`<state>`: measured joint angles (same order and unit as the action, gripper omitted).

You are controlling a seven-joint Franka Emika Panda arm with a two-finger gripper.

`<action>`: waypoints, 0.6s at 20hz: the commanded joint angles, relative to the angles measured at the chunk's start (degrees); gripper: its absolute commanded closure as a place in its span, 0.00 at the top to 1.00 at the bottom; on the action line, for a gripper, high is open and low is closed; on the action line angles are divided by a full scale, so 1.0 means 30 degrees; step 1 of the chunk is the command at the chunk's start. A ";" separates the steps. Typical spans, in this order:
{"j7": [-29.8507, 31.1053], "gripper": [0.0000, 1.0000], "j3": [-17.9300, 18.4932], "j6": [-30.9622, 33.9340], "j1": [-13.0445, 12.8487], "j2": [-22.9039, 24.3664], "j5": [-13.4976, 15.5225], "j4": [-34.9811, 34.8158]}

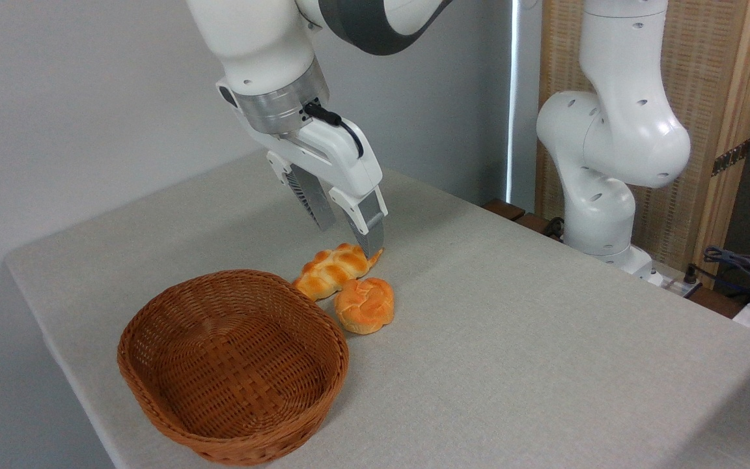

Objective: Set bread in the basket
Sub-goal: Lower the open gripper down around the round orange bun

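Hovering with its fingers apart over the braided loaf (334, 269), the tool (347, 240) risks closing on that instead of the bread (364, 305), which sits touching it on the desk (544, 339) just beside the empty basket (153, 391).

Breads and basket beneath the fingers (349, 238) on the table (512, 352)

The longer braided golden loaf (333, 268) lies under the fingertips; the small round knotted golden-orange bun (364, 305) touches it just before them; the oval reddish-brown woven wicker basket (232, 365) sits below-left, nearer the camera.
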<state>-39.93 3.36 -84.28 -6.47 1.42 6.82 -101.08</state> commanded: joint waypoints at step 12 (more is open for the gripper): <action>-0.0109 1.00 -0.1147 -0.6147 -0.0099 0.1694 0.0333 -0.5503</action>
<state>-39.94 1.01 -96.09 -6.60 4.98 6.83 -112.21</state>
